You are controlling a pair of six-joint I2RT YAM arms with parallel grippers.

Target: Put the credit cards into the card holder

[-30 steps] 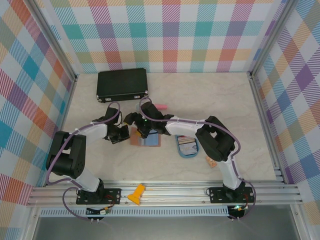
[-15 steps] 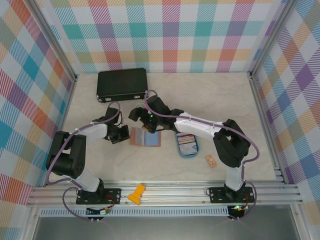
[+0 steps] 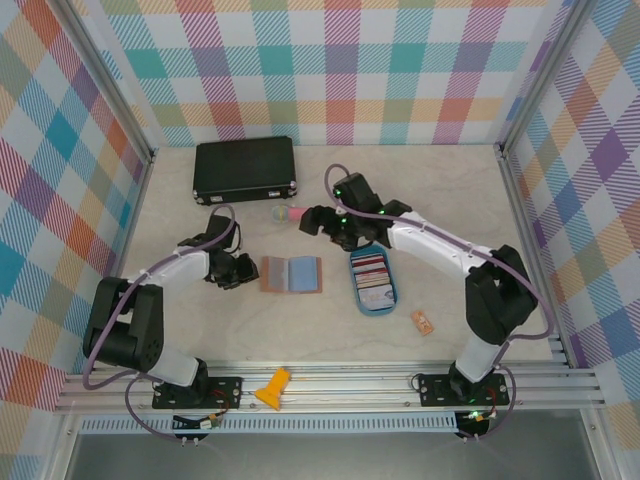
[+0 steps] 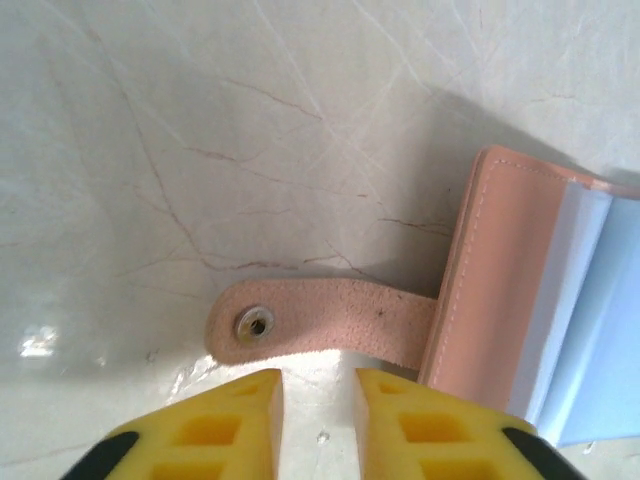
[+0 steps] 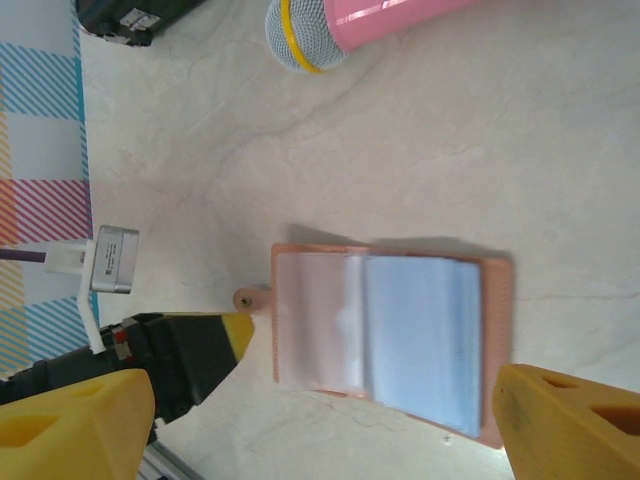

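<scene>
The card holder (image 3: pixel 291 274) lies open and flat on the table, pink leather outside, clear and grey-blue sleeves inside (image 5: pixel 400 330). Its snap tab (image 4: pixel 320 320) sticks out to the left. My left gripper (image 3: pixel 244 270) sits just left of that tab, its yellow tips (image 4: pixel 318 385) slightly apart with bare table between them. The credit cards (image 3: pixel 372 278) lie stacked in a blue oval tray (image 3: pixel 357 296) right of the holder. My right gripper (image 3: pixel 312 224) hovers behind the holder, its jaws (image 5: pixel 320 385) open wide and holding nothing.
A pink microphone (image 3: pixel 292 213) lies behind the holder, close to my right gripper. A large black case (image 3: pixel 244 168) stands at the back left. A small orange tag (image 3: pixel 422 321) lies right of the tray. A yellow piece (image 3: pixel 272 388) rests on the front rail.
My right arm has pulled back and to the right, off the holder. My left gripper has parted its jaws beside the snap tab. The holder now lies uncovered and open.
</scene>
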